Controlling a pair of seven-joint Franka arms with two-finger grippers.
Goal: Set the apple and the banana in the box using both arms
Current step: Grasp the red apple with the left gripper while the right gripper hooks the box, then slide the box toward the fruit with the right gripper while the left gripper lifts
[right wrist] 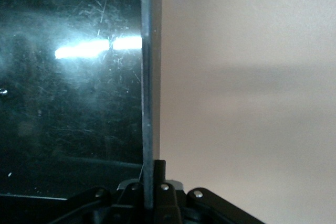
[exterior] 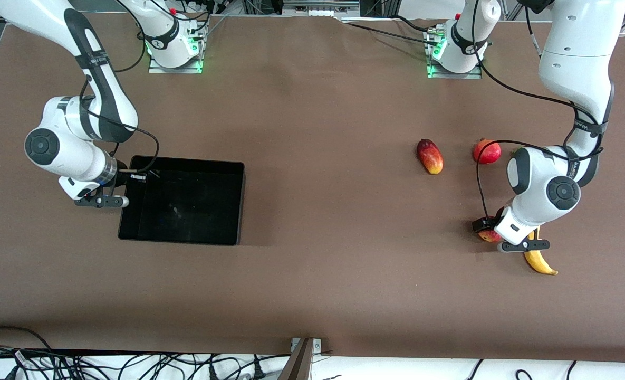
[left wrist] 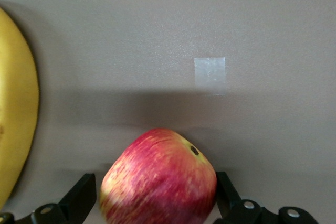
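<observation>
The red, yellow-streaked apple [exterior: 488, 236] lies at the left arm's end of the table, beside the yellow banana [exterior: 541, 262]. My left gripper [exterior: 497, 237] is low over the apple, open, with its fingers [left wrist: 84, 195] on either side of the apple [left wrist: 160, 179] and a gap showing. The banana [left wrist: 16, 114] lies just outside the jaws. The glossy black box [exterior: 185, 200] stands at the right arm's end. My right gripper [exterior: 126, 183] is shut on the box's thin side wall [right wrist: 147, 77], which runs between its fingertips [right wrist: 160, 167].
A red-yellow mango [exterior: 430, 156] and a smooth round red fruit [exterior: 487, 151] lie farther from the front camera than the apple. A small pale tape patch [left wrist: 210, 75] is on the brown tabletop near the apple.
</observation>
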